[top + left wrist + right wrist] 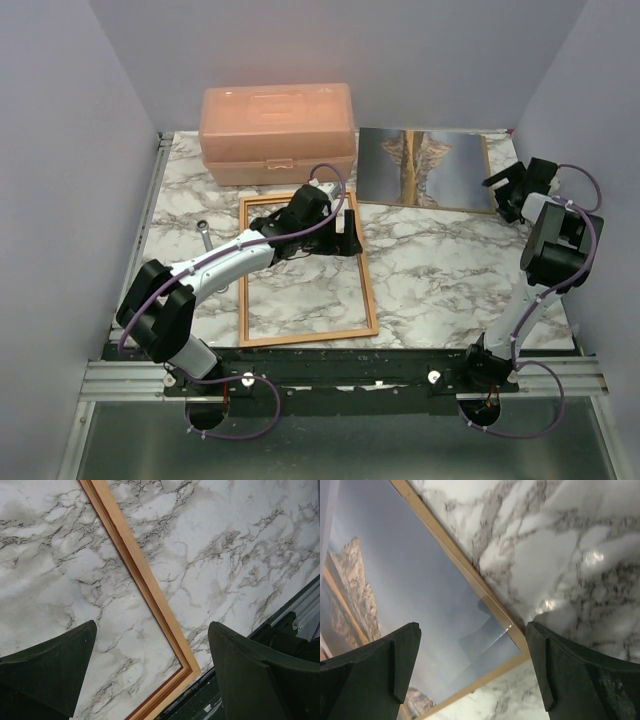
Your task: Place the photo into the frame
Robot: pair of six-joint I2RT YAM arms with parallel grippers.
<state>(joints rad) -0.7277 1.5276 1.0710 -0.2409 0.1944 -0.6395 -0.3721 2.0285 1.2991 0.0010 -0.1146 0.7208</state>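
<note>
On the left of the table (440,270), the frame (308,337) lies flat under the left gripper (347,232), whose fingers stand wide apart and empty. At the far right lies the photo (425,167), face up, the right gripper (503,192) above its near right corner, equally spread and empty.

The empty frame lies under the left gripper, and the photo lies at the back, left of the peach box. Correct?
No: the photo lies at the back, right of the peach box; the top external view shows it. The rest holds.
</note>
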